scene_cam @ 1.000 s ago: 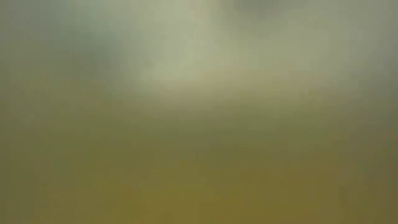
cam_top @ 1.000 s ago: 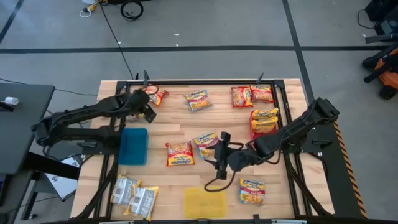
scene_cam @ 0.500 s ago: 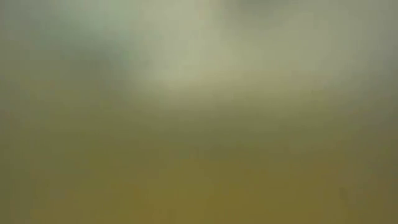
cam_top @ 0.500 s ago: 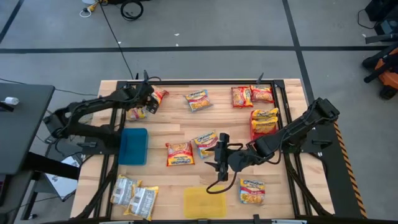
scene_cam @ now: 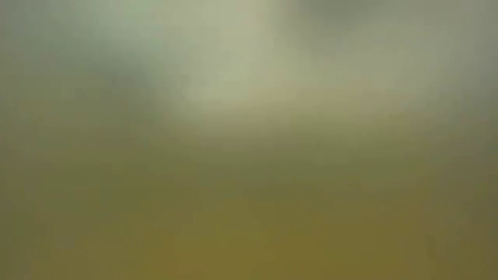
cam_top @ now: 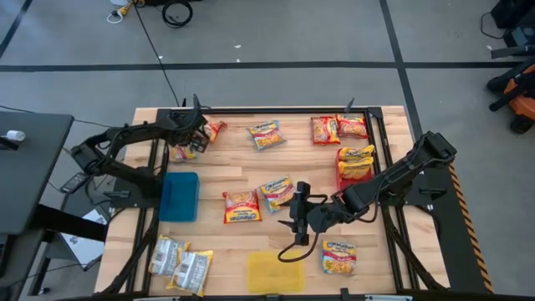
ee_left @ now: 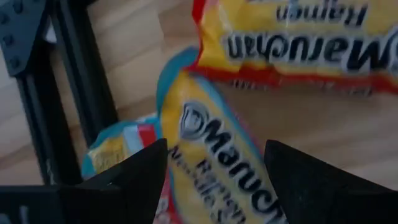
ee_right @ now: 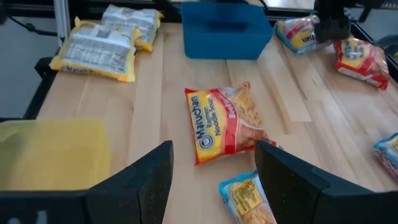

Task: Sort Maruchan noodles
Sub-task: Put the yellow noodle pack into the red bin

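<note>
My left gripper (cam_top: 191, 144) hangs low over the far left corner of the table (cam_top: 251, 171), jaws wide and holding nothing; between my fingers (ee_left: 134, 177) I see a blue-edged packet (ee_left: 214, 162) lying right under them, with a red packet (ee_left: 292, 40) just beyond it, the two touching or nearly so. My right gripper (cam_top: 297, 219) sits near the middle of the table, jaws also wide and empty, hovering beside another blue-edged packet (cam_top: 277, 192); past my right fingers (ee_right: 146, 180) a red-orange packet (ee_right: 225, 123) lies flat on the wood, close ahead. The rest of the noodles are scattered: a yellow packet (cam_top: 265, 134) at the far middle, two red ones (cam_top: 338, 128) side by side at the far right corner, two yellow ones in a red tray (cam_top: 355, 163) along the right edge, another yellow packet (cam_top: 338, 255) near the front right, and two silvery packets (cam_top: 181, 263) overlapping at the front left. A blue tray (cam_top: 179, 196) lies on the left side, and a yellow tray (cam_top: 275, 272) at the front middle, both bare. The low view shows only a blur, so I can tell nothing from it.
</note>
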